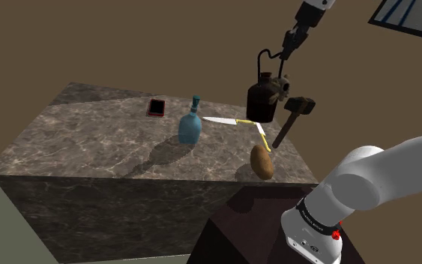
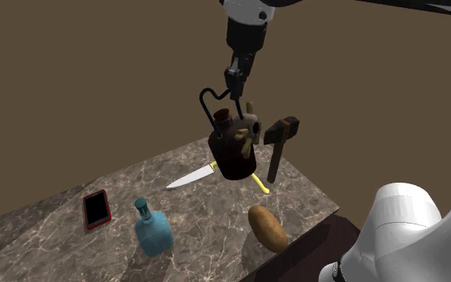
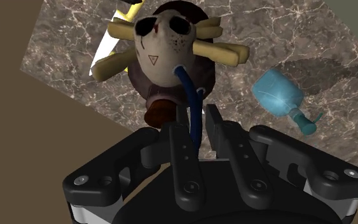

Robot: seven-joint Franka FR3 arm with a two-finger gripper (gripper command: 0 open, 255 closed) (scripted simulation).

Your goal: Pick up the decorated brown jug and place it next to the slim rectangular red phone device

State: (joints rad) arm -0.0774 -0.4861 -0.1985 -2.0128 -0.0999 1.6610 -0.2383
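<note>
The dark brown jug hangs in the air above the marble table's far right end, tilted, with a pale skull and crossed bones on its side. My gripper is shut on its thin loop handle from above. In the wrist view the handle runs between the fingers of my gripper down to the jug. The slim red phone lies flat on the table, far from the jug across the tabletop.
A blue bottle stands between phone and jug. A yellow-handled knife lies under the jug. A hammer and a potato sit by the table's edge.
</note>
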